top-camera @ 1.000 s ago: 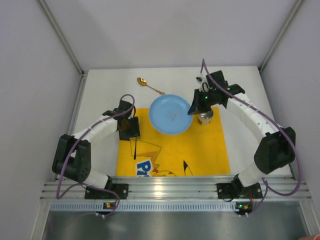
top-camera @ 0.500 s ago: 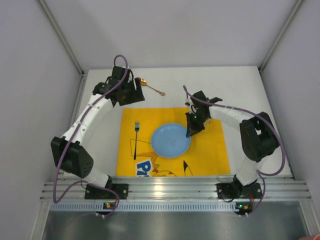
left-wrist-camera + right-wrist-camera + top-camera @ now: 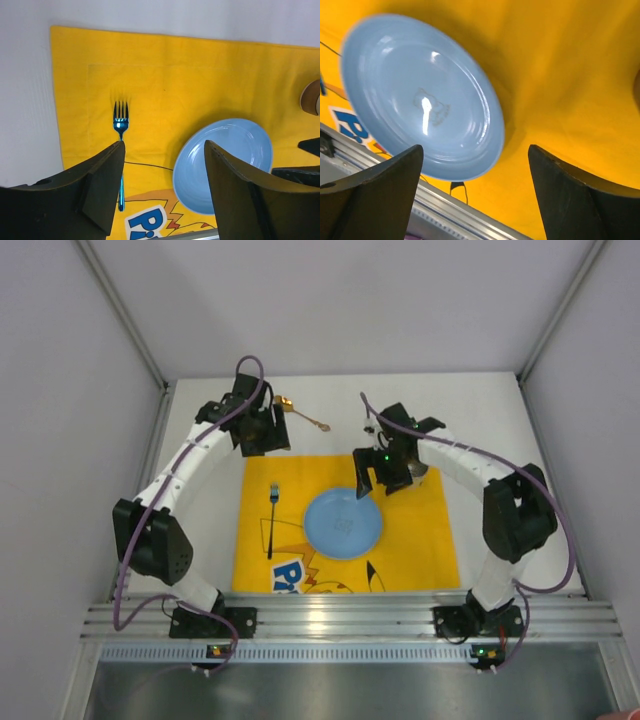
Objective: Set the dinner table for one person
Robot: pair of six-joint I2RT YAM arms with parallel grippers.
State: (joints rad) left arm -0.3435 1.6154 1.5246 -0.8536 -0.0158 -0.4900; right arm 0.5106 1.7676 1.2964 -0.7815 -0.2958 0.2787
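The dinner table [image 3: 480, 415] is a white top carrying a yellow cartoon placemat [image 3: 410, 540]. A blue plate [image 3: 342, 523] lies flat on the middle of the mat, also seen as the plate [image 3: 420, 95] and the plate [image 3: 225, 160]. A blue fork [image 3: 271, 518] lies left of it on the mat, tines away from me, fork [image 3: 120, 125]. A gold spoon [image 3: 300, 413] rests on the bare table beyond the mat. My left gripper [image 3: 264, 435] [image 3: 164, 145] hangs open and empty just near of the spoon. My right gripper [image 3: 380, 482] [image 3: 475, 150] stands open above the plate's far right rim, holding nothing.
A metallic cup [image 3: 420, 470] stands on the mat's far right part, mostly hidden behind my right wrist; its edge shows as the cup [image 3: 311, 97]. Silver rails [image 3: 340, 610] run along the near edge. White walls close in the left, right and back.
The right gripper carried the plate from the mat's far edge to its middle, then opened and let go. The left arm left the fork on the mat and swung back toward the spoon.
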